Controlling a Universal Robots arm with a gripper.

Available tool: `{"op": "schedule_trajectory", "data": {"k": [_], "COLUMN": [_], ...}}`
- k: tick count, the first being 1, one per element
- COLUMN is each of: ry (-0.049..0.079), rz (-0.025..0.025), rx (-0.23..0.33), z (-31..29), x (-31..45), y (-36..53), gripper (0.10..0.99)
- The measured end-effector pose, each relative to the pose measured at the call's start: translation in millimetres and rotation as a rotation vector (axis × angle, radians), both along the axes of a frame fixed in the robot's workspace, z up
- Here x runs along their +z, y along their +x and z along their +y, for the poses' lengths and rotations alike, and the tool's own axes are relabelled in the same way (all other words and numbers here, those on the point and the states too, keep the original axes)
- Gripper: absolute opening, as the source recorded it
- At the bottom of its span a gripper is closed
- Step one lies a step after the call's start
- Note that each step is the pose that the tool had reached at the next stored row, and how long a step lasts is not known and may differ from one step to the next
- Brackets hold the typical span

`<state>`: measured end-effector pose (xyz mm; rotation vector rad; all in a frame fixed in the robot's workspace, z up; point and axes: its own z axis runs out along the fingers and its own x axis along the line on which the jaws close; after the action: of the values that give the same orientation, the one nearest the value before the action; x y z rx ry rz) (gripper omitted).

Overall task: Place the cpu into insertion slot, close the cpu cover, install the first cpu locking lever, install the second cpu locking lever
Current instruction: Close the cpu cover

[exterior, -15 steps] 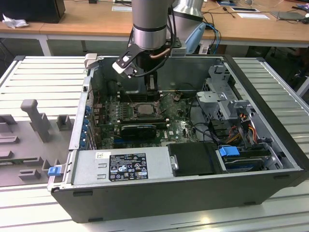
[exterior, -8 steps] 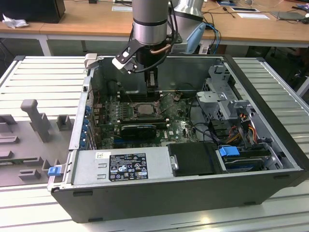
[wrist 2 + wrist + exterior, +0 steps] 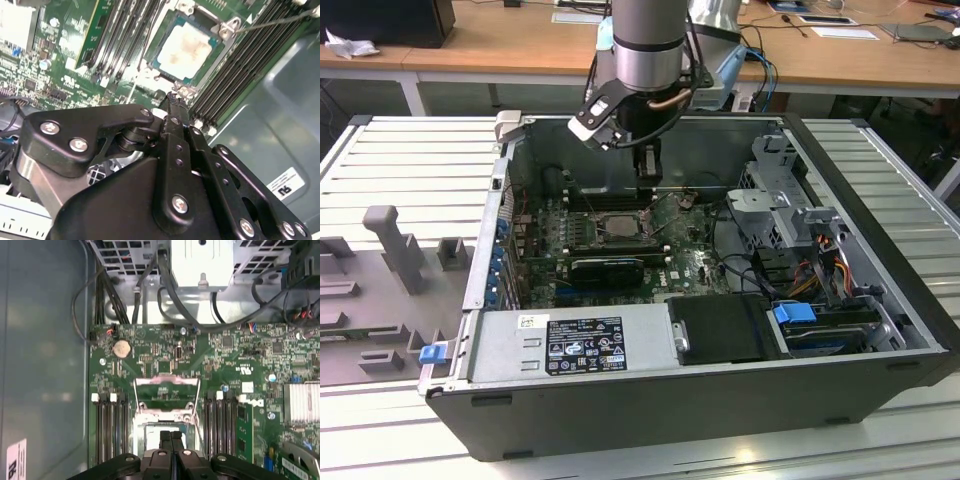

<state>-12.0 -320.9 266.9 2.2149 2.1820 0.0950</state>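
The cpu (image 3: 186,46) lies seated in the slot (image 3: 150,62), so the gripper (image 3: 171,437) hangs just over it, closed up and empty, seemingly to push rather than grip. The cover (image 3: 167,390) stands hinged open beyond the slot.

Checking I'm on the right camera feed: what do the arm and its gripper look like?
The arm is a silvery-grey cylinder with a black band and pale blue joint caps. A copper-coloured cable loops beneath it. The gripper is matte black, built of jointed link bars fastened with silver screws, and ends in two narrow fingers.
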Motion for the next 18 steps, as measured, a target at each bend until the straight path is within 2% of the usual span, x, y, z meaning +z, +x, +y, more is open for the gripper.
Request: {"op": "schedule_trajectory", "data": {"k": [3, 9, 14, 18], "ry": [0.000, 0.000, 0.000, 0.000], "rz": [0.0004, 0.0030, 0.0037, 0.0038], "rx": [0.000, 0.000, 0.000, 0.000], "z": [0.0, 0.0, 0.1, 0.1], "x": [0.0, 0.0, -0.5, -4.3], "y": [5.4, 25.3, 34.3, 45.0], "gripper": [0.106, 0.106, 0.106, 0.106]}}
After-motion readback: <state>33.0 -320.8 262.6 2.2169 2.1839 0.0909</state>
